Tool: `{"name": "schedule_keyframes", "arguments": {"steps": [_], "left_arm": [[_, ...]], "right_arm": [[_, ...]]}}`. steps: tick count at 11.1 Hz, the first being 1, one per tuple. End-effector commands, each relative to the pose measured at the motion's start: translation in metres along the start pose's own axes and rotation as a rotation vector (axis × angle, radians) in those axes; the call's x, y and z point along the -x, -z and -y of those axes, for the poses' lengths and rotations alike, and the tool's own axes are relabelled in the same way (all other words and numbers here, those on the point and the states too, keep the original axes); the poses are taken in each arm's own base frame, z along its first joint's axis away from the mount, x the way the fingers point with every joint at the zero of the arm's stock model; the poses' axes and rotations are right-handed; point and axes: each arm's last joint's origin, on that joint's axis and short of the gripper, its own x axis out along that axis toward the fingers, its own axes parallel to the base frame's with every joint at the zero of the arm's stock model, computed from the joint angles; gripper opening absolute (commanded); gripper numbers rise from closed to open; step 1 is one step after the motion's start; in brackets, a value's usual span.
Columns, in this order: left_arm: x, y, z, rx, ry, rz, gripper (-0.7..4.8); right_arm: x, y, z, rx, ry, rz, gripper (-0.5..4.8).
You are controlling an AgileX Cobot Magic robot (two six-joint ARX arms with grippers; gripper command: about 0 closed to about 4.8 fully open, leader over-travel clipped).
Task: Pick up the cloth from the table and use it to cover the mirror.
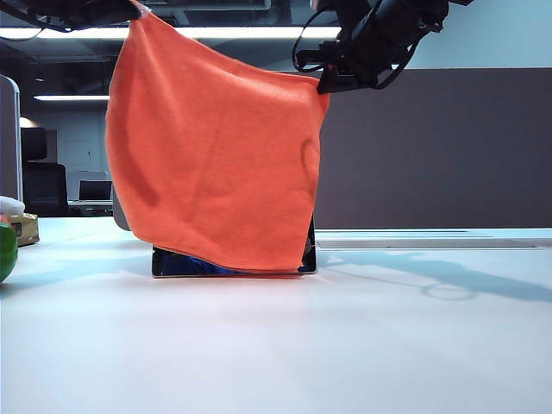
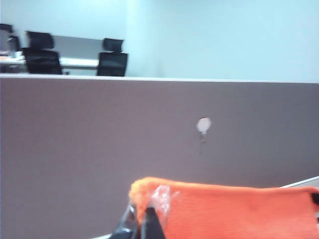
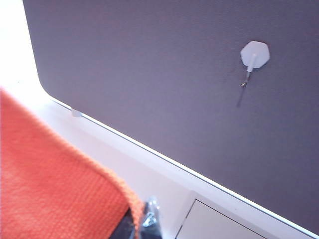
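Overhead, a bright orange microfibre cloth hangs stretched between two robot arms, draped in front of a small upright mirror on a white table. Only the mirror's dark lower edge and right side show beneath the fabric's hem; the rest of its face is hidden behind the cloth.

At the upper left of the exterior view, the left gripper is clenched on one top corner of the cloth. Seen from the left wrist, its fingertips pinch that corner, with the orange edge running away across the frame. The right gripper, lower and toward the centre-right of the exterior view, grasps the opposite top corner; the right wrist view shows its jaws closed on the fabric's edge.

A wide grey partition panel stands behind the table, carrying a small white hook. A green object sits at the table's far left edge, partly cut off. Black office chairs appear beyond the partition. No writing or brand marks can be read anywhere.
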Motion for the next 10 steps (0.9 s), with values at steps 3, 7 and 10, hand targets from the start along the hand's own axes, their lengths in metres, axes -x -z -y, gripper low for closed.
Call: {"name": "schedule_keyframes", "arguments": {"steps": [3, 7, 10], "left_arm": [[-0.001, 0.019, -0.004, 0.062, -0.074, -0.163, -0.06], [-0.009, 0.043, -0.010, 0.107, -0.107, -0.243, -0.06], [-0.014, 0.057, -0.013, 0.109, -0.109, -0.270, -0.06]], "right_arm": [[0.002, -0.004, 0.009, 0.025, 0.106, 0.009, -0.03], [0.003, -0.002, 0.024, 0.019, 0.137, 0.002, -0.03], [-0.014, 0.022, 0.021, 0.016, 0.102, -0.049, -0.03]]}}
